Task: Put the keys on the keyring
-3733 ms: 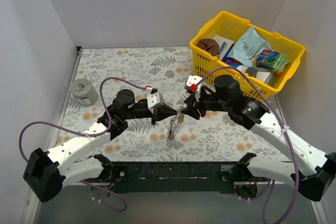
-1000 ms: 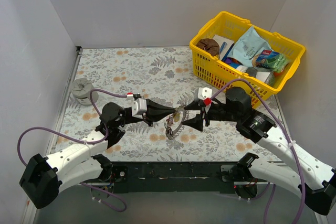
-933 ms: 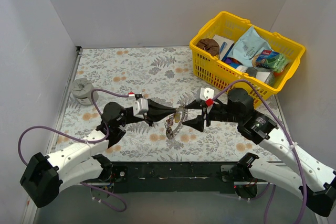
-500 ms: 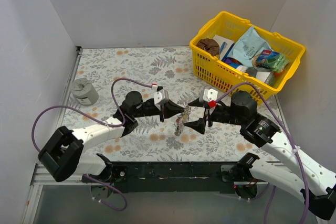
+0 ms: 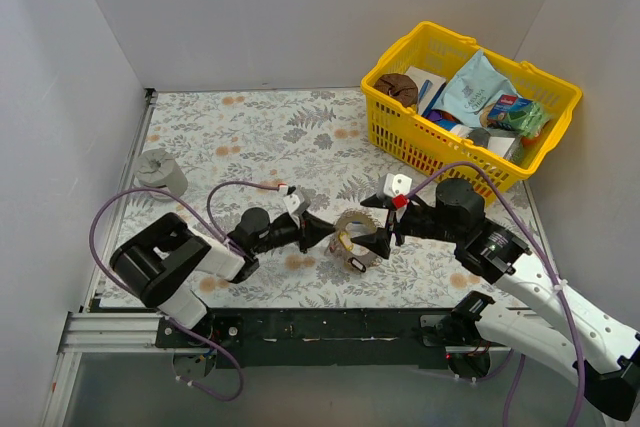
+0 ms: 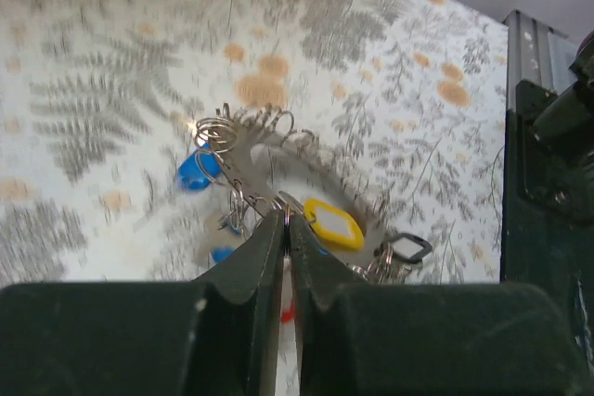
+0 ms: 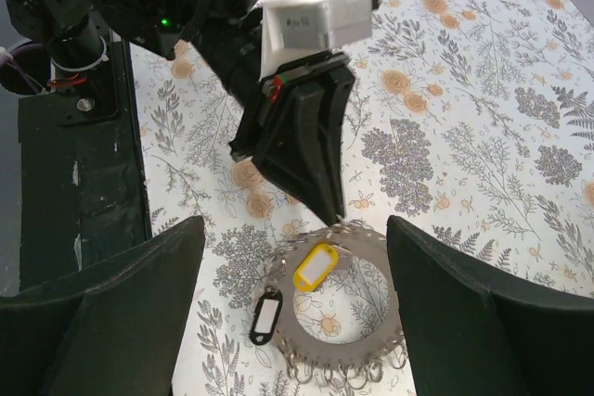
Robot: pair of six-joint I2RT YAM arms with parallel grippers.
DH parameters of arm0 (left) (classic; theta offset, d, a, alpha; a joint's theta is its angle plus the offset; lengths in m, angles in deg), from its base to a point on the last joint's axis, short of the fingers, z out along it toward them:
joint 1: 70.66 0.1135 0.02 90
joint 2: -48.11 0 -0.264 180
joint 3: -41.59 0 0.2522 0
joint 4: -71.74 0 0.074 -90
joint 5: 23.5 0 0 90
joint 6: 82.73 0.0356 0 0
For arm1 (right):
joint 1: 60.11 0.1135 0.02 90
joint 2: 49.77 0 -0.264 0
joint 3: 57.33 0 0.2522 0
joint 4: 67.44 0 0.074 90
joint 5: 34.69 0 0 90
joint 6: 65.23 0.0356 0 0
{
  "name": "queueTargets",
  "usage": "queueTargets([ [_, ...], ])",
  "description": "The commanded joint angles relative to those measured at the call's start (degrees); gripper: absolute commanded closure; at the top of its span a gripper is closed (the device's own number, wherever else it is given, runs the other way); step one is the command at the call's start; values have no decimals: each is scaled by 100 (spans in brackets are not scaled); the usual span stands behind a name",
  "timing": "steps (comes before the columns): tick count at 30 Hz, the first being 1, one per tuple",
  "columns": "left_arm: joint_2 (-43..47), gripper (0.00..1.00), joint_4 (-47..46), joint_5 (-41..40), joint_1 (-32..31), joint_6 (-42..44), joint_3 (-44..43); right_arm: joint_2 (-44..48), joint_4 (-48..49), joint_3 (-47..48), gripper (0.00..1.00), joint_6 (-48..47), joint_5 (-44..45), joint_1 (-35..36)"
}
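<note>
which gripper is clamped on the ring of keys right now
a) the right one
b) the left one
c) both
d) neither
b: the left gripper is shut on the rim of the ring, while the right gripper is wide open, its fingers standing apart on either side of the ring.

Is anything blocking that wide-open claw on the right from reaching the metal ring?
Nothing visible does. The right gripper hangs open directly over the keyring, with only air between. The left gripper, shut on the ring's rim, is close by, but it comes in from the opposite side.
</note>
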Motion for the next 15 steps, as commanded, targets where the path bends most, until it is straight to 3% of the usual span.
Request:
queueTargets([
  [1, -153, 92, -1409, -756, 21, -738, 583, 92, 196, -46, 13, 89, 60, -30],
  [3, -57, 83, -1429, -1020, 21, -747, 759, 110, 204, -64, 13, 89, 60, -30],
  [4, 100, 65, -1272, -1117, 21, -747, 786, 110, 239, -81, 13, 98, 60, -30],
  [6, 294, 47, -1034, -1354, 21, -712, 821, 101, 257, -90, 13, 107, 25, -30],
  [7, 530, 23, -789, -1407, 21, -651, 821, 92, 266, -90, 13, 124, 25, -30],
  [8, 654, 8, -665, -1478, 21, -616, 830, 84, 275, -82, 12, 124, -1, -30],
  [9, 803, 2, -568, -1539, 29, -572, 839, 84, 283, -82, 12, 133, -19, -39],
  [15, 1657, 2, 126, -2092, 82, -905, 804, 136, 520, -213, 9, 238, 42, -30],
])
